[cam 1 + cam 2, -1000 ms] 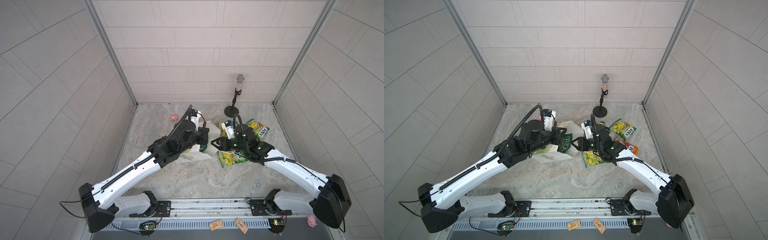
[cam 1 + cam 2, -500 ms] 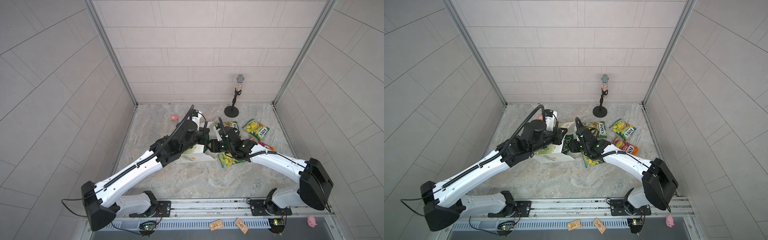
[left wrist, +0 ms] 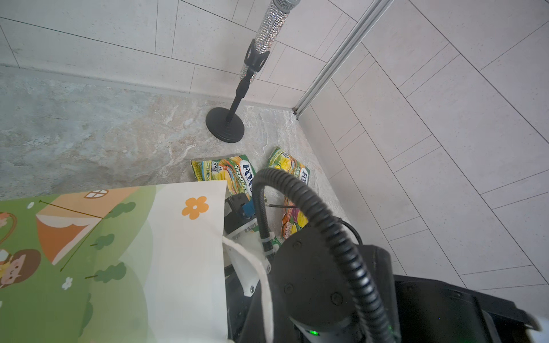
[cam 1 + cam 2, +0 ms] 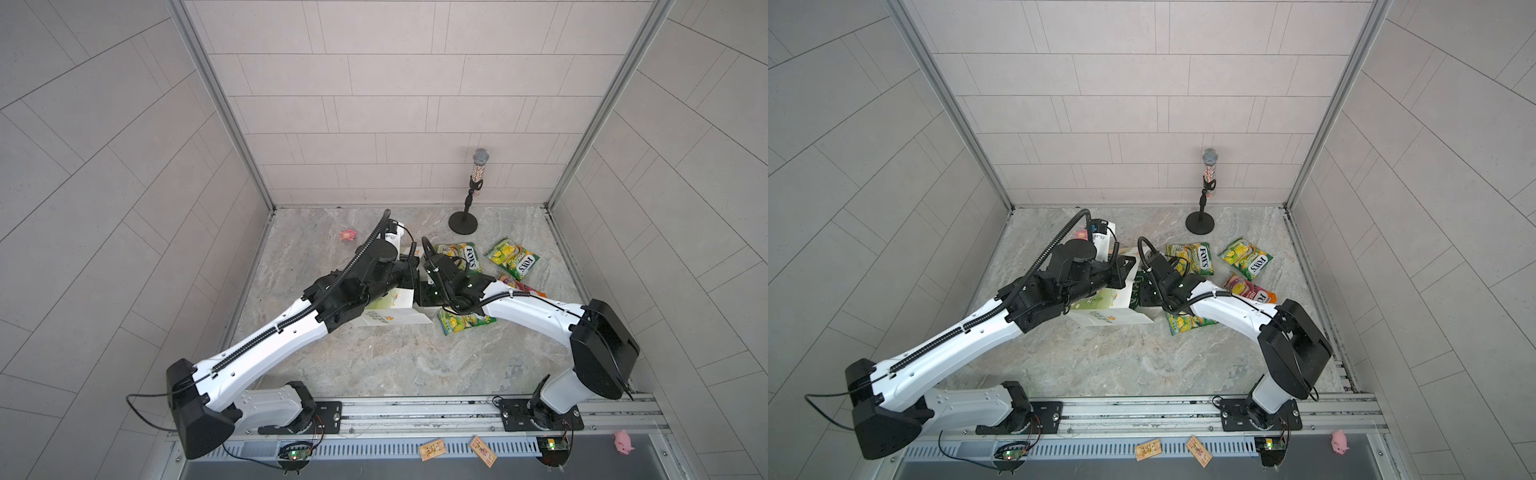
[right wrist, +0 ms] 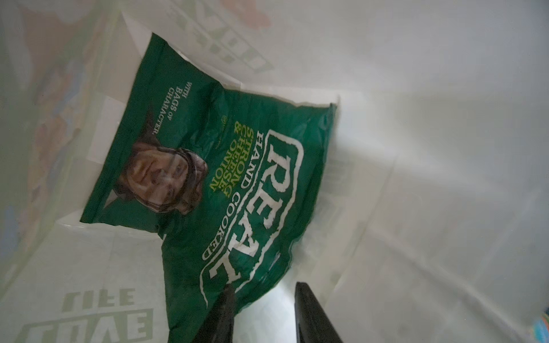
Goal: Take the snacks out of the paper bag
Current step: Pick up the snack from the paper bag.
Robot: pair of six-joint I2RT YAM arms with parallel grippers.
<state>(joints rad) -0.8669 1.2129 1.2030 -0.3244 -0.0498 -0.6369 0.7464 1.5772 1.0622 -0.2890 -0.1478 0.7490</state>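
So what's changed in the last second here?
The right gripper has pushed into the paper bag toward the green crisp packet, its jaws apart, nothing gripped yet. The left gripper stays clamped on the bag's edge; the FOX'S packets outside haven't moved.

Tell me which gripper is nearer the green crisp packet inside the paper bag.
Right. The right gripper is inside the paper bag, jaws apart, right at the crisp packet's near edge. The left gripper is outside, at the bag's mouth.
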